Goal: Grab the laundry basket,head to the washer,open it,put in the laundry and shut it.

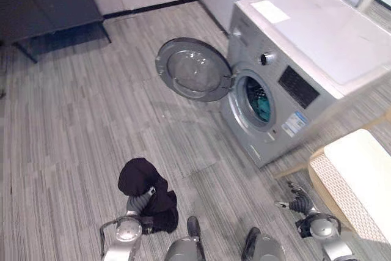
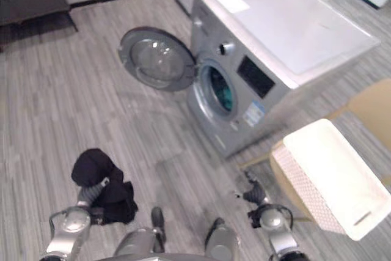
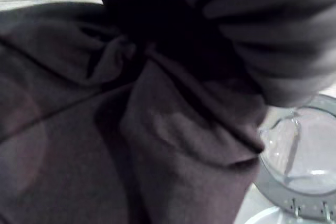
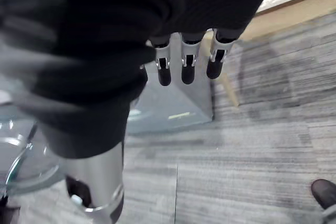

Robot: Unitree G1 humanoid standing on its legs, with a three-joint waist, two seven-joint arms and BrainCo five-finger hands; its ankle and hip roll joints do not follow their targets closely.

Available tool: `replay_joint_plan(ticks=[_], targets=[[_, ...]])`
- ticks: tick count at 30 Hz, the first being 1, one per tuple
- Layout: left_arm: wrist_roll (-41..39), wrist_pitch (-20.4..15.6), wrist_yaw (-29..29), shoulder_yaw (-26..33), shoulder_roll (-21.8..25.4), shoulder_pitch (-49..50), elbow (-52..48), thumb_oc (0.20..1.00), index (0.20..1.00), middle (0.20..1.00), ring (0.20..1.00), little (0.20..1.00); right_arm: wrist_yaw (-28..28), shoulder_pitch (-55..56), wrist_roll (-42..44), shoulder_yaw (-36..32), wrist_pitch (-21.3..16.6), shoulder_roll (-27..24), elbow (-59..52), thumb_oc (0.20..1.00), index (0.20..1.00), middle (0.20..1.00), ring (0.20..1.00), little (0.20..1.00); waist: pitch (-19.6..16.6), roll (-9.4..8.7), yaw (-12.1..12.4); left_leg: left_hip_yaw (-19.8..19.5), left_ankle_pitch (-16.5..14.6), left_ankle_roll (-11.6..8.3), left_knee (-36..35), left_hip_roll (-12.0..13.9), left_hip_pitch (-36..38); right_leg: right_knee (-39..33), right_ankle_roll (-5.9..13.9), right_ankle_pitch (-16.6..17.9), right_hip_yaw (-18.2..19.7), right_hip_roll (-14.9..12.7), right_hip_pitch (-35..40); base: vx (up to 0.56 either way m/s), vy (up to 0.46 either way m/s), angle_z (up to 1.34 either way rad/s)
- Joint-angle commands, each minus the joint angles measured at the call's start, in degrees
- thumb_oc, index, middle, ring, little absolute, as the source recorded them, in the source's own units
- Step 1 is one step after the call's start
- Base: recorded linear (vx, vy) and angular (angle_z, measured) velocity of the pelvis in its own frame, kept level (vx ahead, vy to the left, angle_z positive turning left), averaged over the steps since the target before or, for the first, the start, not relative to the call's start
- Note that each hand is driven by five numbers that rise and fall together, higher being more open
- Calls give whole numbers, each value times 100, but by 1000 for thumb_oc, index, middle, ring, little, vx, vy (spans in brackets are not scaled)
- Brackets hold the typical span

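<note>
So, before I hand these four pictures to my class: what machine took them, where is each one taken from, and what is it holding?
A two-armed humanoid robot took them. Two pictures come from the stereo camera on its head, looking down at the floor. There the silver washer stands with its round door swung open and something teal inside the drum. The left hand is wrapped in a dark garment, the laundry it carries. The right hand hangs by a white laundry basket resting on a wooden stand. The other two pictures come from wrist cameras: the left one looks at the dark cloth, the right one shows straight fingers holding nothing.
</note>
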Motion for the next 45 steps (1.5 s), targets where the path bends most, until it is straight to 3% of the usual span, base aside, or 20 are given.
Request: replay_joint_plan(ticks=[1,3,5,8,10,11,13,15,18,20,23,28,30,33,36,41,42,43,44,45], targets=[[7,-310,138,56,184,27,-499,200,200,200,200,200,-180,-366,-68,-21,-157,-56,-196,1000,1000,1000,1000,1000,191,26,-26,-368,-671,-202,197,44,186,-1101,-8,24,134,677,436,227,34,75],[10,-287,135,-41,137,-39,-454,200,200,200,200,200,-187,-324,-51,-24,-151,-76,-214,1000,1000,1000,1000,1000,253,23,-150,-748,-783,-167,118,-178,436,-1624,25,250,511,971,67,333,-8,53],[5,-289,129,-95,92,-117,-395,200,200,200,200,200,-204,-331,-68,-5,-139,-96,-163,1000,1000,1000,1000,1000,271,7,-216,-1012,-851,-192,104,-294,543,-2090,91,501,615,1031,-67,354,-93,88],[14,-309,108,-103,52,-129,-387,200,200,200,200,200,-163,-274,-128,13,-145,-88,-142,1000,1000,1000,1000,1000,225,-82,-213,-1226,-1084,-296,246,-409,754,-2388,61,641,103,832,21,356,-204,90],[59,-301,47,-143,-36,-45,-426,200,200,200,200,200,-138,-150,-93,-46,-200,-115,-134,1000,1000,1000,1000,1000,58,-84,-291,-1239,-1227,-533,488,-346,788,-2602,-40,614,79,850,366,379,-330,66],[45,-278,-4,-161,-76,-17,-453,200,200,200,200,200,-129,-145,-98,-65,-191,-157,-122,1000,1000,1000,1000,1000,13,-100,-353,-1034,-1212,-704,997,-182,620,-2747,-99,603,12,828,589,300,-260,111],[34,-290,-27,-190,-112,-6,-469,200,200,200,200,200,-116,-137,1,-89,-194,-217,-126,1000,1000,1000,1000,1000,3,-94,-389,-781,-1035,-804,1630,82,383,-2949,-191,516,-26,880,854,201,-174,106],[31,-269,-72,-231,-160,-33,-436,200,200,200,200,200,-125,-187,-25,-87,-166,-293,-37,1000,1000,1000,1000,1000,31,-79,-388,-479,-922,-779,1757,305,141,-3087,-258,392,-87,875,1075,109,-63,9],[122,-242,-92,-265,-142,-29,-395,200,200,200,200,200,-169,-193,13,-126,-155,-348,12,1000,1000,1000,1000,1000,65,-63,-311,-429,-876,-711,1346,354,-130,-3160,-262,289,-53,930,1268,158,-26,-31],[174,-220,-89,-265,-129,-3,-404,200,200,200,200,200,-193,-161,7,-149,-153,-361,31,1000,1000,1000,1000,1000,77,-27,-267,-493,-479,-761,959,376,-391,-3222,-261,214,-53,982,1392,170,7,-36],[197,-218,-42,-262,-121,23,-393,200,200,200,200,200,-255,-155,-19,-118,-138,-343,131,1000,1000,1000,1000,1000,140,22,-137,-693,109,-897,270,420,-703,-3206,-283,12,33,1113,1636,226,45,-22],[91,-248,13,-301,-79,40,-500,200,200,200,200,200,-295,-235,-80,-72,-141,-325,253,1000,1000,1000,1000,1000,123,55,42,-1645,440,-1042,-222,473,-968,-2871,-309,-394,719,1238,2004,326,165,-73],[91,-253,8,-319,-72,27,-483,200,200,200,200,200,-295,-260,-84,-80,-144,-316,293,1000,1000,1000,1000,1000,77,73,49,-1695,440,-1038,-203,490,-897,-2841,-279,-434,840,1223,2061,299,209,-102],[130,-250,-69,-442,-7,-44,-464,200,200,200,200,200,-292,-275,-64,-161,-128,-253,315,1000,1000,1000,1000,1000,-55,58,-16,-1532,396,-962,177,466,-883,-2736,-151,-485,996,973,2206,381,317,-64],[213,-260,-127,-535,179,-179,-479,200,200,200,200,200,-252,-422,-8,-149,-100,-148,372,1000,1000,1000,1000,1000,-106,-39,-139,-1056,-63,-767,808,375,-937,-2537,45,-388,1352,641,1952,182,272,-67],[250,-278,-98,-472,327,-188,-574,200,200,200,200,200,-211,-507,-11,-114,-56,-71,335,1000,1000,1000,1000,1000,-113,-65,-188,-421,-474,-587,1085,485,-866,-2301,170,-142,1525,462,1481,83,214,-104],[268,-285,-95,-481,353,-190,-596,200,200,200,200,200,-209,-523,-11,-99,-62,-46,350,1000,1000,1000,1000,1000,-88,-62,-196,-260,-575,-553,1096,527,-756,-2228,198,-66,1327,374,1388,77,216,-102],[273,-286,-119,-516,401,-243,-618,200,200,200,200,200,-189,-575,-28,-54,-85,-2,384,1000,1000,1000,1000,1000,-83,-15,-153,92,-675,-549,988,648,-518,-2105,198,78,496,103,1229,55,152,-113],[273,-286,-119,-517,401,-244,-618,200,200,200,200,200,-189,-576,-28,-54,-86,-2,384,1000,1000,1000,1000,1000,-73,-17,-152,93,-676,-549,985,645,-505,-2104,199,76,496,101,1240,51,149,-135],[271,-288,-123,-518,383,-265,-615,200,200,200,200,200,-173,-588,-51,-23,-97,7,385,1000,1000,1000,1000,1000,-79,23,-126,257,-695,-555,964,707,-418,-2078,158,123,-91,-74,1250,92,98,-134]])
